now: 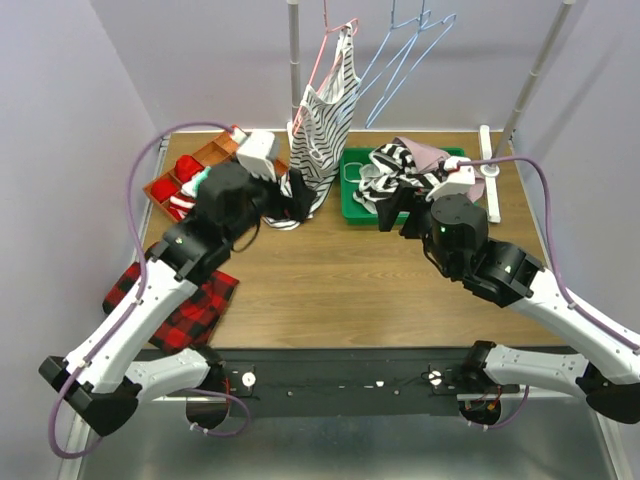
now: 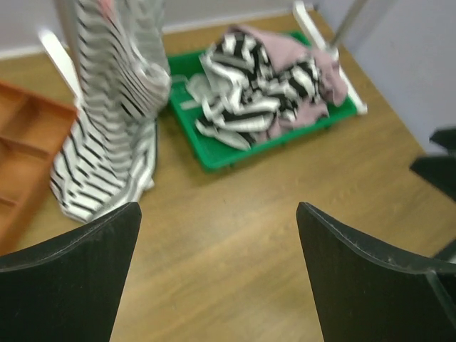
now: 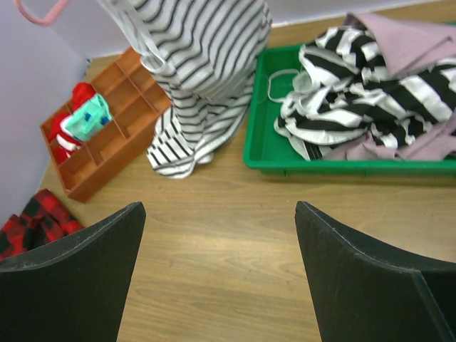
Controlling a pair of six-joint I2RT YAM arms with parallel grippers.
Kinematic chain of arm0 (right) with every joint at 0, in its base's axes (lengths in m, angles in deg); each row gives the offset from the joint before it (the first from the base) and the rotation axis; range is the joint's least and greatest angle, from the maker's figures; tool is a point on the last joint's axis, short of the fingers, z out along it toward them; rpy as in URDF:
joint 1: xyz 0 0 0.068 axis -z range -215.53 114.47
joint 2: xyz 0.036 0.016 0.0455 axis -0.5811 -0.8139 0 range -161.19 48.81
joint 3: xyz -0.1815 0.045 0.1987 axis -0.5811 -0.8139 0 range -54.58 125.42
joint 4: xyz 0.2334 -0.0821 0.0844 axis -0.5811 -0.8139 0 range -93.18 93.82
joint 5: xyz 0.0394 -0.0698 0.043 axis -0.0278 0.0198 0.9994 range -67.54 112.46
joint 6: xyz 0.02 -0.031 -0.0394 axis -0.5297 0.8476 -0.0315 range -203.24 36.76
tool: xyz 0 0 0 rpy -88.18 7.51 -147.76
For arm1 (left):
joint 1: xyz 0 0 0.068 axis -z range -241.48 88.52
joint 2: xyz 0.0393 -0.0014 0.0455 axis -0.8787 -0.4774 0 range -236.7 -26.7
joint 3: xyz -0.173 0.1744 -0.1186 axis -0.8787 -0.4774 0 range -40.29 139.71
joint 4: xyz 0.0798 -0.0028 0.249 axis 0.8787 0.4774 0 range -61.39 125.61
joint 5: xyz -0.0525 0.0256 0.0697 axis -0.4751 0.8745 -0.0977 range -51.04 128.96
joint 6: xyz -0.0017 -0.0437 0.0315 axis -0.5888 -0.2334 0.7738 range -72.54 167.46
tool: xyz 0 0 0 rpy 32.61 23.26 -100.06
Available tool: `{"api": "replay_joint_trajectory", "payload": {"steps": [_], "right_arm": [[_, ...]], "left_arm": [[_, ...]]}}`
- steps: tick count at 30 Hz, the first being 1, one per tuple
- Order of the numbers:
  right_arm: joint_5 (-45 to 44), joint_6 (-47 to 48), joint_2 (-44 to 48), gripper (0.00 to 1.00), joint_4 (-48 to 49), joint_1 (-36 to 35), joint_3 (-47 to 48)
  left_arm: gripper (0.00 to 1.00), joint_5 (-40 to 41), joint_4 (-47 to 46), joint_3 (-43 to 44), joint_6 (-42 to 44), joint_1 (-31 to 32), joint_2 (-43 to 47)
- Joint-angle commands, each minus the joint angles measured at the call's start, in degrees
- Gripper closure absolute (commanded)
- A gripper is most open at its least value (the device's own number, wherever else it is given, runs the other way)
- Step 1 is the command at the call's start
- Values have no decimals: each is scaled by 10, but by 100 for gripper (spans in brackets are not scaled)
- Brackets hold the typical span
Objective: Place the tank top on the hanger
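The white thin-striped tank top (image 1: 322,130) hangs from the pink-red wire hanger (image 1: 330,45) on the rail at the back, its hem pooled on the table. It also shows in the left wrist view (image 2: 114,107) and the right wrist view (image 3: 199,64). A bit of the hanger (image 3: 39,13) shows at the right wrist view's top left. My left gripper (image 1: 298,198) is open and empty just front-left of the hem; bare wood lies between its fingers (image 2: 85,278). My right gripper (image 1: 398,212) is open and empty, near the green tray's front edge.
A green tray (image 1: 352,205) holds a bold black-and-white garment (image 1: 392,165) and a mauve-pink one (image 1: 425,153). Light blue hangers (image 1: 405,50) hang to the right. A brown divided box (image 1: 190,172) with red items stands back left. A red plaid cloth (image 1: 185,305) lies front left.
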Motion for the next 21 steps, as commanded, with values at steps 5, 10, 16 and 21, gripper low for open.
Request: {"api": "replay_joint_trajectory", "payload": {"steps": [5,10,16,21], "right_arm": [[7,-63,46,6,0,-4,-112],[4,-95,59,5,7,-4,-174],[-9,-112,73,3,16,-4,-213],[-11,-109,53,2,16,-4,-203]], "left_arm": [[1,126,-64,-211,-100,114,49],[1,163,-53,-242,-129,134,9],[1,191,-38,-240,-152,136,-16],[1,191,-30,-223,-140,136,-13]]}}
